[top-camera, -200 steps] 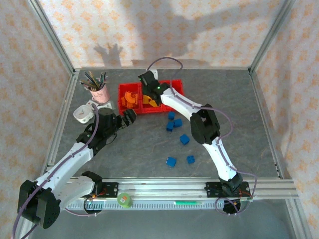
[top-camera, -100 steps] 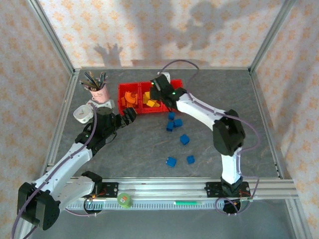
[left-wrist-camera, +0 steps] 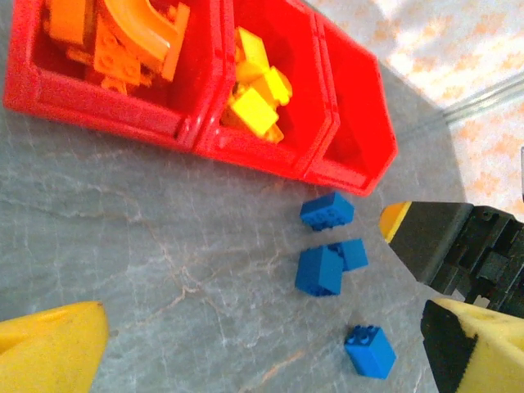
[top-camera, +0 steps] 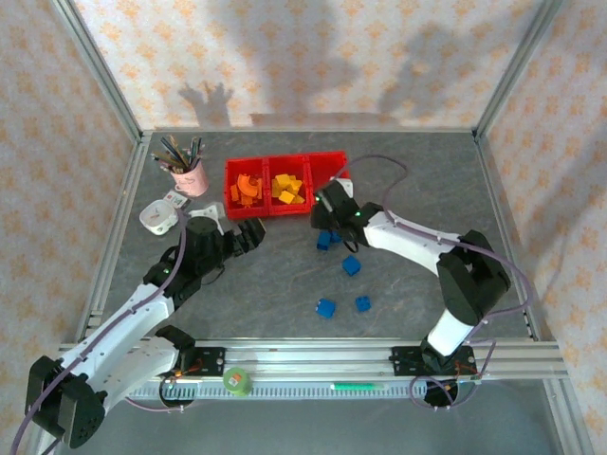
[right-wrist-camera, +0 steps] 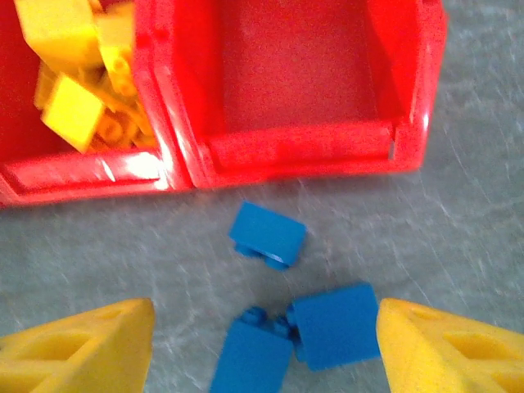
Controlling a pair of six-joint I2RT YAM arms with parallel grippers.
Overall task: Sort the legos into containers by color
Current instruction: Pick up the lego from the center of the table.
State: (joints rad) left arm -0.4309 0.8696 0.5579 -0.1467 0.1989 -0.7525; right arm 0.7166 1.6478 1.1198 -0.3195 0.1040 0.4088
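Observation:
The red containers (top-camera: pixel 233 204) stand at the back. Orange legos (top-camera: pixel 247 190) fill the left bin, yellow legos (top-camera: pixel 287 188) the middle one, and the right bin (right-wrist-camera: pixel 303 74) holds nothing. Several blue legos lie loose on the table, a trio (top-camera: pixel 329 237) just in front of the bins and others (top-camera: pixel 352 266) (top-camera: pixel 326 308) nearer. My right gripper (top-camera: pixel 327 220) hovers open over the trio, its yellow fingers (right-wrist-camera: pixel 82 348) either side of two touching blue bricks (right-wrist-camera: pixel 332 323). My left gripper (top-camera: pixel 248 230) is open and holds nothing, left of the bricks.
A pink cup of pens (top-camera: pixel 187 172) and a white tape dispenser (top-camera: pixel 157 216) stand at the back left. A green tape roll (top-camera: pixel 237 381) sits on the front rail. From the left wrist, the right gripper's dark body (left-wrist-camera: pixel 450 246) is close beside the blue bricks (left-wrist-camera: pixel 327 266).
My right arm has drawn back from over the middle bin to the blue bricks in front, and its jaws have spread wider. The left arm barely shifted.

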